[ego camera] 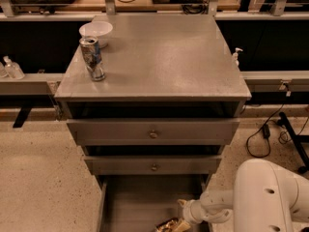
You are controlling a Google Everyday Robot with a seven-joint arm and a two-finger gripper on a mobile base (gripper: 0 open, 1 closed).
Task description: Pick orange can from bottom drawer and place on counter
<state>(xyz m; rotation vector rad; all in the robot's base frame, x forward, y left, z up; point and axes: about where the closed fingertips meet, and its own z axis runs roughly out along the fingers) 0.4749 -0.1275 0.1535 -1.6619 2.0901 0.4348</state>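
Down in the bottom drawer (137, 202), the orange can (168, 225) sits beside the hand (181, 215).

The bottom drawer (140, 199), a plain grey metal tray, stood pulled open at the foot of the cabinet, its floor in view. Toward its right side, at the lower edge of the view, was the orange can (167, 224), gold-brown with a crinkled-looking surface. It was only partly visible, so its pose could not be told. The claw (182, 217) reached into the drawer from the right, just beside the can. Above, the tabletop (164, 57), a wide, flat, matte grey square, capped the cabinet.
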